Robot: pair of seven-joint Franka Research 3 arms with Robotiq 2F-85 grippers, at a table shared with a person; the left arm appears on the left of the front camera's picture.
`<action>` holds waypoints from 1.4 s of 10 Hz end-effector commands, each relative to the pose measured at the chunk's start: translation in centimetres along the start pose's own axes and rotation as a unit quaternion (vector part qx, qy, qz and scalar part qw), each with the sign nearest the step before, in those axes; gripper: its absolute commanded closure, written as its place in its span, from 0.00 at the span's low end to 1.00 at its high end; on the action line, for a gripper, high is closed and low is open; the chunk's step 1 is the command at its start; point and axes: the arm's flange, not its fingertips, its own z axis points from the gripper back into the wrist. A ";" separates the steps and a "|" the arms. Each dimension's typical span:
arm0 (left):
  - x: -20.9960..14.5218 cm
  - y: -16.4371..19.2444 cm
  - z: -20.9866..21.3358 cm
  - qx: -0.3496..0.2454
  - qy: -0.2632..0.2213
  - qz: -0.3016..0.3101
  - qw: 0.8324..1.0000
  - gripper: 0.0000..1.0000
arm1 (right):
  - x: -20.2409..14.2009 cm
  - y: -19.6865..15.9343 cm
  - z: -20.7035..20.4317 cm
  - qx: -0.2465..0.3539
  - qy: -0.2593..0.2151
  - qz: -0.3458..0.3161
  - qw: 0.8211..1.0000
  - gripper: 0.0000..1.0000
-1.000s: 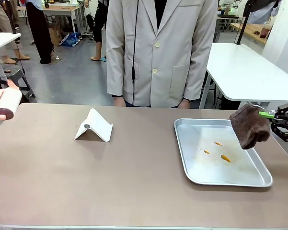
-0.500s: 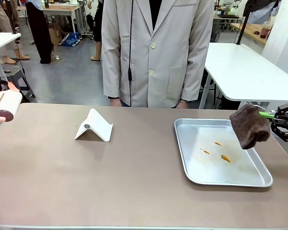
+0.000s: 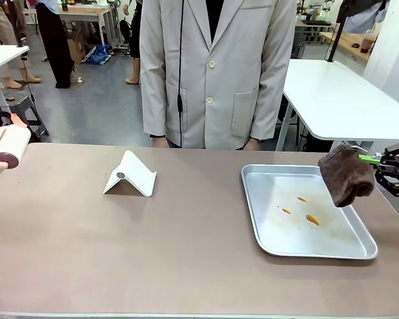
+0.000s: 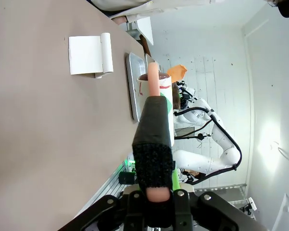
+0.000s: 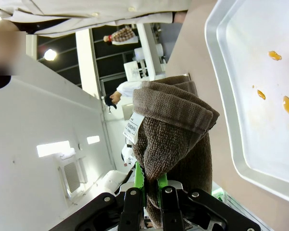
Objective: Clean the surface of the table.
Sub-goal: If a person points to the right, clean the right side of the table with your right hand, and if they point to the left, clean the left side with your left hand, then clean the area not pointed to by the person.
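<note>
On the worktop, a white stand left-centre, a spotted tray right; right gripper pinches a brown cloth, left gripper clamps a roller.

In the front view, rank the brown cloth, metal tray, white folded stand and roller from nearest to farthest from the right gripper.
From the right gripper:
1. Brown cloth, held in its jaws at the right edge.
2. Metal tray, just below and left of it.
3. White folded stand, left of centre.
4. Roller, far left edge.
</note>
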 end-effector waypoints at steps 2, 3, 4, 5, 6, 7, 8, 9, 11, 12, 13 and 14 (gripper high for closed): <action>0.2 -0.4 -0.1 -0.004 -0.006 -0.007 1.000 1.00 | 0.0 0.3 0.2 0.005 0.000 0.002 1.000 1.00; 0.2 -0.4 -0.1 -0.004 -0.006 -0.007 1.000 1.00 | 0.0 0.3 0.2 0.005 0.000 0.002 1.000 1.00; 0.2 -0.4 -0.1 -0.004 -0.006 -0.007 1.000 1.00 | 0.0 0.3 0.2 0.005 0.000 0.002 1.000 1.00; 0.2 -0.4 -0.1 -0.004 -0.006 -0.007 1.000 1.00 | 0.0 0.3 0.2 0.005 0.000 0.002 1.000 1.00; 0.2 -0.4 -0.1 -0.004 -0.006 -0.007 1.000 1.00 | 0.0 0.3 0.2 0.005 0.000 0.002 1.000 1.00; 0.2 -0.4 -0.1 -0.004 -0.006 -0.007 1.000 1.00 | 0.0 0.3 0.2 0.005 0.000 0.002 1.000 1.00; 0.2 -0.4 -0.1 -0.004 -0.006 -0.007 1.000 1.00 | 0.0 0.3 0.2 0.005 0.000 0.002 1.000 1.00; 0.2 -0.4 -0.1 -0.004 -0.006 -0.007 1.000 1.00 | 0.0 0.3 0.2 0.005 0.000 0.002 1.000 1.00; 0.2 -0.4 -0.1 -0.004 -0.006 -0.007 1.000 1.00 | -1.0 1.0 0.2 -0.048 -0.018 0.018 0.999 0.88; 0.2 -0.4 -0.1 -0.004 -0.006 -0.007 1.000 1.00 | -1.4 2.1 -1.1 -0.111 -0.033 0.048 0.992 0.88; 0.2 -0.4 -0.1 -0.004 -0.006 -0.007 1.000 1.00 | -1.4 2.9 -2.6 -0.189 -0.044 0.076 0.978 0.88; 0.2 -0.4 -0.1 -0.004 -0.006 -0.007 1.000 1.00 | -0.7 3.8 -3.7 -0.280 -0.044 0.107 0.953 0.88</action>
